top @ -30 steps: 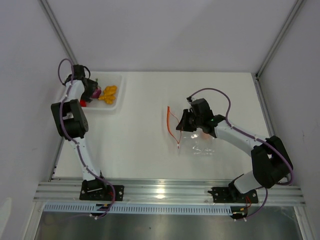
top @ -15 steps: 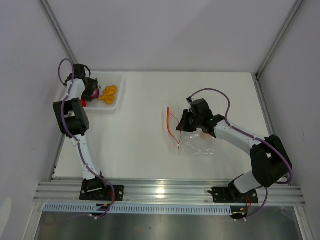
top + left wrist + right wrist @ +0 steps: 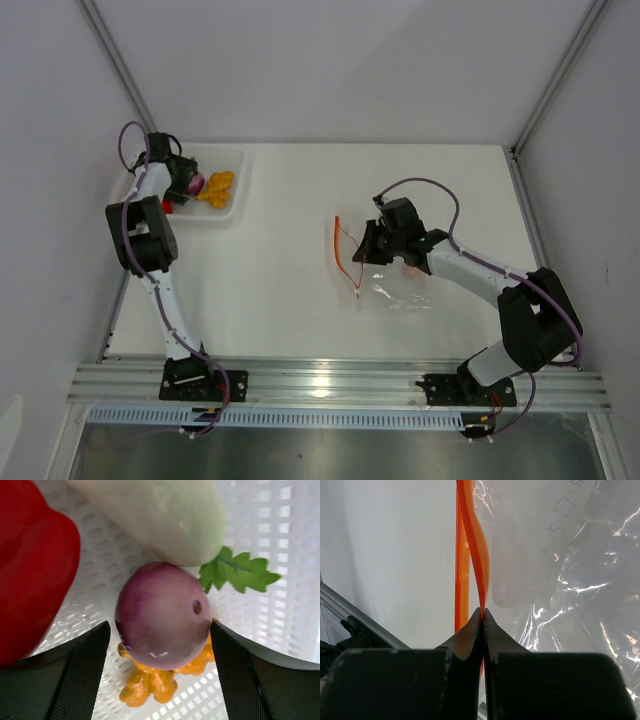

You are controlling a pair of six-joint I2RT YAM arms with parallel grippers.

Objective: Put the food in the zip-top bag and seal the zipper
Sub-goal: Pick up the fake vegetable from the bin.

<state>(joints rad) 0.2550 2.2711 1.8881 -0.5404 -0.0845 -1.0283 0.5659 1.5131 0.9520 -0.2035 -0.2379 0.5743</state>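
At the upper left of the overhead view the food lies bunched together. In the left wrist view a purple round piece [image 3: 162, 615] sits mid-frame, touching a white long piece [image 3: 165, 515] with a green leaf [image 3: 239, 572] above it, and lying over an orange-yellow knobbly piece [image 3: 150, 682]. A red piece [image 3: 32, 570] fills the left edge. The zip-top bag [image 3: 405, 285] lies clear and crinkled right of centre, its orange-red zipper [image 3: 472, 555] parted into two strips.

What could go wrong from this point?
The left gripper straddles the purple food, which touches the white food and sits on the orange-yellow food; closing may nudge them or let the round piece slip. The right gripper pinches only one zipper strip, so the zip-top bag mouth may sag shut.
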